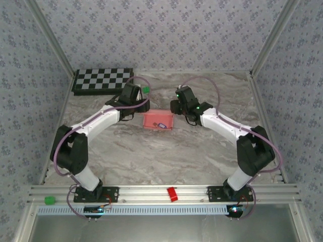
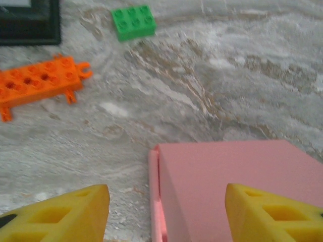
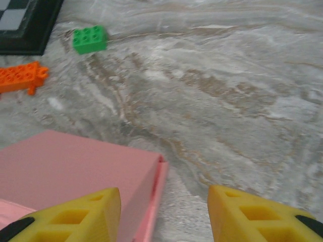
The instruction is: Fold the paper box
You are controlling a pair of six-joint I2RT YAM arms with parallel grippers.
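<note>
Marbled tabletop, wallpapered walls. Pink paper box mid-table between arms, already box-shaped. Jaws of left gripper and right gripper apart, gripping nothing, each straddling one box end, likely bracing ends for tucking.

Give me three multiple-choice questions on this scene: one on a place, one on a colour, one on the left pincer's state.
1. Where does the chessboard lie on the table? A far left corner; B near right corner; C centre.
2. What colour is the brick beside the orange piece? A blue; B green; C white.
3. How does the left pincer stand? A shut on the orange piece; B shut on nothing; C open over the paper box's edge.
Answers: 1 A, the top view shows it at the far left. 2 B, it is green in both wrist views. 3 C, its yellow fingers stand apart astride the box's edge.
</note>
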